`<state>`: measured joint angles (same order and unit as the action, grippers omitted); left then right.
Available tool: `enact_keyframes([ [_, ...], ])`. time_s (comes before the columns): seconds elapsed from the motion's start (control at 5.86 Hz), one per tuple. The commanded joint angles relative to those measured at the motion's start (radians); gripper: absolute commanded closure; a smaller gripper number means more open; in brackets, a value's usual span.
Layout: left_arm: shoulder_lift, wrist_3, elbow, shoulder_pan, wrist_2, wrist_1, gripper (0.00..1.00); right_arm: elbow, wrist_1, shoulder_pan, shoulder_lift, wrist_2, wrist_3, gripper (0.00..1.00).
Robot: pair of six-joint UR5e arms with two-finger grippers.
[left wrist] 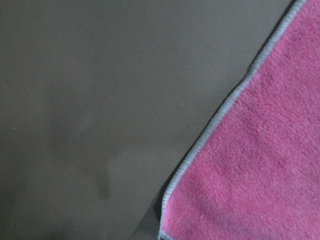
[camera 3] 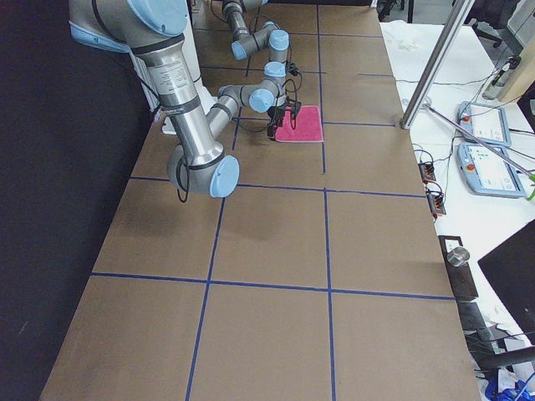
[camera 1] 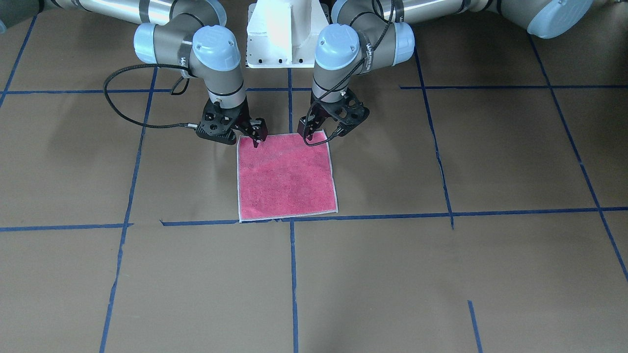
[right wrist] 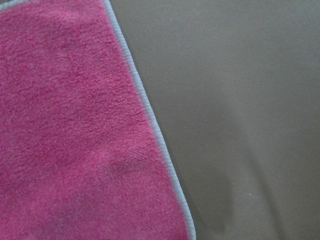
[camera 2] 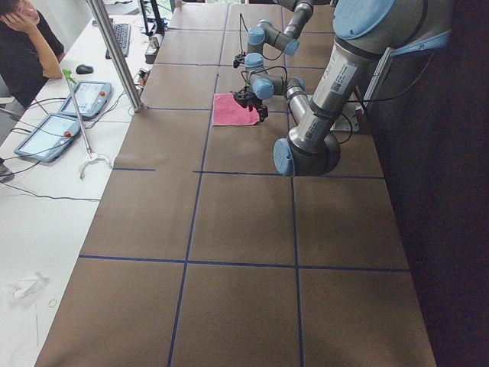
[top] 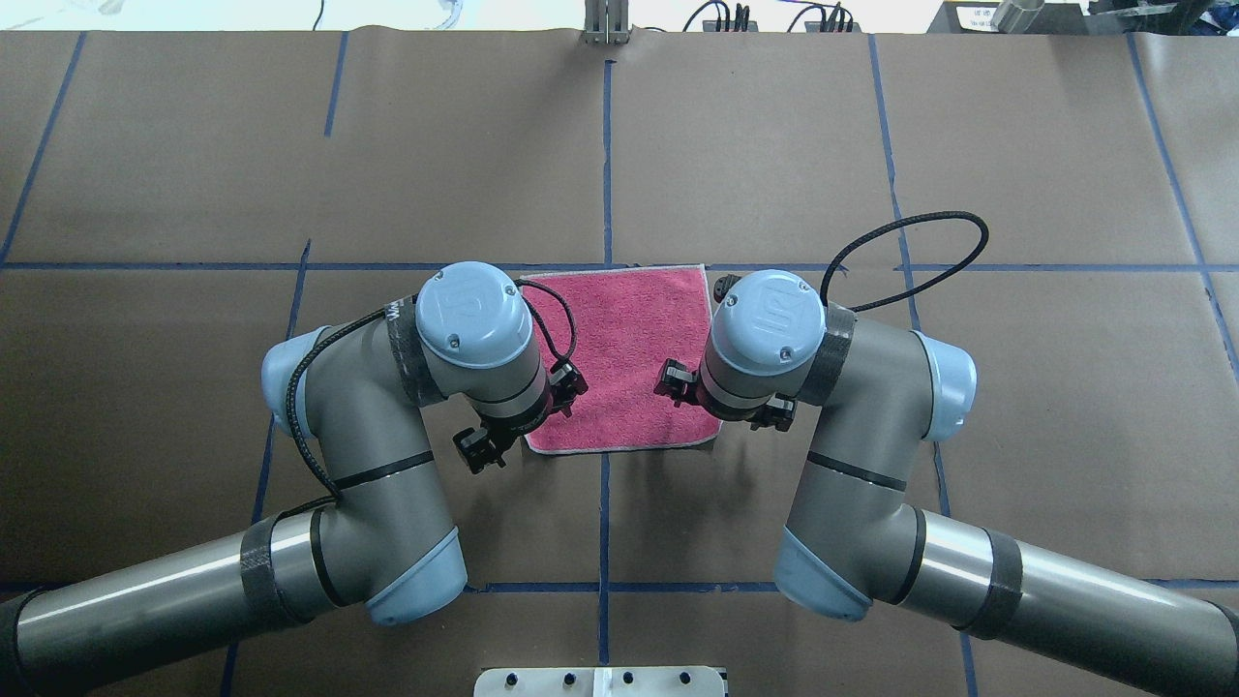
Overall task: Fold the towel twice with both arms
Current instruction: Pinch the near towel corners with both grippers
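The towel (camera 1: 287,176) lies flat on the table, pink-red face up, with its whitish stitched edge showing all round. Both arms reach down to the towel's edge nearest the robot's base. My left gripper (camera 1: 307,136) stands over that edge close to one corner, and my right gripper (camera 1: 256,138) stands over it close to the other. From above, the left gripper (top: 569,380) and right gripper (top: 670,378) straddle the towel's two side edges. Each pair of fingers is wide open, and the cloth under them is not lifted. The wrist views show only the towel (left wrist: 260,165) (right wrist: 75,130) and bare table.
Brown paper with blue tape lines (camera 1: 293,274) covers the table. The white pedestal base (camera 1: 282,34) stands behind the towel. A black cable (top: 910,252) loops off the right wrist. A person (camera 2: 23,42) sits at a side desk with tablets (camera 2: 53,126).
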<state>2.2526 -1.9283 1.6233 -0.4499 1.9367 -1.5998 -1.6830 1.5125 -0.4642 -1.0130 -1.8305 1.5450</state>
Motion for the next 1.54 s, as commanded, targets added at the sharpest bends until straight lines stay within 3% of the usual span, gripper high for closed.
enact_keyframes([
  [0.0, -0.004, 0.002, -0.011, 0.002, -0.024, -0.003, 0.0, 0.022, -0.037, -0.007, 0.004, -0.003, 0.003, 0.0],
  [0.68, -0.005, 0.017, -0.025, 0.008, -0.032, -0.014, 0.01, 0.02, -0.035, -0.02, 0.005, -0.007, 0.003, 0.0],
  [1.02, -0.004, 0.017, -0.022, 0.008, -0.032, -0.015, 0.27, 0.02, -0.037, -0.021, 0.007, -0.007, 0.003, 0.0],
  [1.37, -0.004, 0.017, -0.022, 0.008, -0.032, -0.015, 0.44, 0.02, -0.035, -0.021, 0.008, -0.007, 0.003, 0.0],
])
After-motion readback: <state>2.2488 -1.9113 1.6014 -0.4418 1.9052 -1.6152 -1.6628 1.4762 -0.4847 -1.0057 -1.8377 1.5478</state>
